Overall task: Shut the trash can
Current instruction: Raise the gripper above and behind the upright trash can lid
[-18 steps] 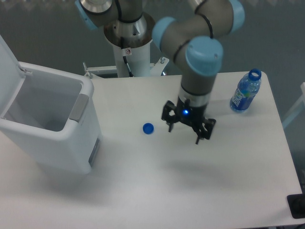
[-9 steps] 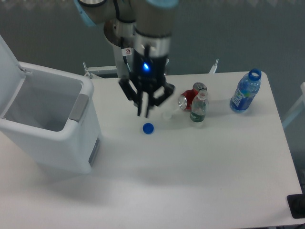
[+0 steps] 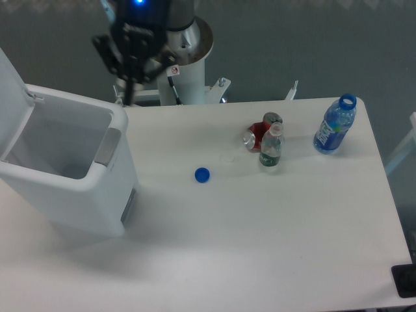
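One high camera (fixed) overlooks the table (image 3: 273, 247).

No legible text or labels.

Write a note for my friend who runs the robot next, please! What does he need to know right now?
Tool: closed, holding nothing, up in the air near the back right corner of the large white rectangular plastic trash can.
Trash can: at the table's left end; its flat white lid stands raised, and the inside looks empty.
Done: nothing yet; the lid is untouched.
Left: get behind the lid and push it down shut.
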Action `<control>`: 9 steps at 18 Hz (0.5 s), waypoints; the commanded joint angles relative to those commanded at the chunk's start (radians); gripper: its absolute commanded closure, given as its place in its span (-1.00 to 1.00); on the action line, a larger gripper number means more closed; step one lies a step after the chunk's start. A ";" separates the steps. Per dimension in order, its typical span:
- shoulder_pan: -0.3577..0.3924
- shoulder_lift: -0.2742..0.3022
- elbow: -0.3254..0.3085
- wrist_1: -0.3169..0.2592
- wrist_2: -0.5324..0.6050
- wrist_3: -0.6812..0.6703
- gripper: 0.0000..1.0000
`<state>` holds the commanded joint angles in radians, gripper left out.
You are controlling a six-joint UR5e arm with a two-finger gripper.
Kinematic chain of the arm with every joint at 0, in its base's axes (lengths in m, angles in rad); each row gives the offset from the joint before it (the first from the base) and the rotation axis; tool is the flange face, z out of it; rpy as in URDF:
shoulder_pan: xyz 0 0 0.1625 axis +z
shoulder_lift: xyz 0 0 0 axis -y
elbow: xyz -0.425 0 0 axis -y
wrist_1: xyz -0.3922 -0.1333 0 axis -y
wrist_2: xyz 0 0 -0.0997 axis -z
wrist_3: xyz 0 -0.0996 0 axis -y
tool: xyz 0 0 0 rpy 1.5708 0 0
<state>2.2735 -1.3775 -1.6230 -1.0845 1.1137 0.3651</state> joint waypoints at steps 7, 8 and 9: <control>-0.130 -0.006 0.026 0.046 -0.002 0.009 1.00; -0.149 -0.008 0.032 0.049 0.000 0.011 1.00; -0.169 -0.008 0.034 0.064 -0.002 0.011 1.00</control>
<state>2.1048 -1.3852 -1.5892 -1.0203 1.1122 0.3758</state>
